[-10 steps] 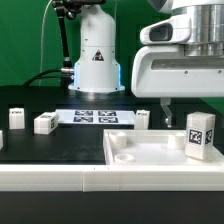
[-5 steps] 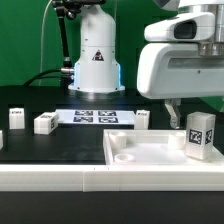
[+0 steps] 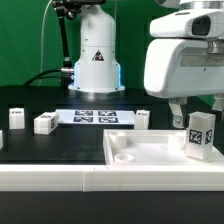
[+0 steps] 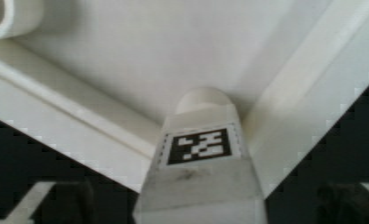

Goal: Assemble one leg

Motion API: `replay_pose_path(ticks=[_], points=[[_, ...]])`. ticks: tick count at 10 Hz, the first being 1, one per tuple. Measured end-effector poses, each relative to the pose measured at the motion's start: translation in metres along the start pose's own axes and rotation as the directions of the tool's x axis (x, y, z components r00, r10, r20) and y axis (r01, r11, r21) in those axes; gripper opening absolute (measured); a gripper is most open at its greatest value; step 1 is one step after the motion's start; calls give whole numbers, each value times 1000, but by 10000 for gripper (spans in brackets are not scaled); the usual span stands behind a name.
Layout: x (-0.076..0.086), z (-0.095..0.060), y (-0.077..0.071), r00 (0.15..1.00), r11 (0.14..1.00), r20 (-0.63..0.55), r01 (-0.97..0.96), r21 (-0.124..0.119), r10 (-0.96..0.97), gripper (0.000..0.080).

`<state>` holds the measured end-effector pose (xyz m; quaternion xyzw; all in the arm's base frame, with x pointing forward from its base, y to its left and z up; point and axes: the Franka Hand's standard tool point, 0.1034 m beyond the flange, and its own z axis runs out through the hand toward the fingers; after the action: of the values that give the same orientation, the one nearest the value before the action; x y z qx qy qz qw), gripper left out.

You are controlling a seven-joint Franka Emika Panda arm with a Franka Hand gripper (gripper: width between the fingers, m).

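Step in hand: we are reading this as the approach to a grasp, with the white two-finger gripper (image 3: 199,118) hanging directly over the small white plastic rectangular leg (image 3: 200,135).
Pincer: its fingers (image 4: 35,202) are standing wide apart, one on each side of the leg (image 4: 199,160), and as far as we are seeing neither is touching it.
Where the leg is: it is standing upright in a corner of the large flat white plastic tray (image 3: 140,150), toward the desk edge on the exterior view's right.
Next move: we are expecting a square squeeze on two opposite flat faces. An off-centre grip is looking like the risk, since it could tip the post.
Seating: we are not managing to tell whether the leg is already fastened into the tray.
Materials: everything is looking like smooth, hard, matte white plastic against the black desk (image 3: 40,145), and we are guessing it is slippery for the pads.
Shapes: the leg is showing a squared body, a flat top and a black-and-white square tag on its face. The tray is showing a raised rim (image 4: 92,110) and a round recess.
Spares: more white leg posts (image 3: 45,122) are sitting across the middle of the desk, beside the thin flat white marker board (image 3: 95,117).
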<state>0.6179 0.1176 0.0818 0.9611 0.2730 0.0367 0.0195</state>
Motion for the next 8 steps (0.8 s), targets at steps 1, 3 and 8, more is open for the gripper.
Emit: replay_pose_path(ticks=[1,3,8], points=[[0,0,0,1000,1000,0,0,0,0,470],[0,0,0,1000,1000,1,-22,1,22,290],[0,1,-4,890,890,6,-455,28,455,290]])
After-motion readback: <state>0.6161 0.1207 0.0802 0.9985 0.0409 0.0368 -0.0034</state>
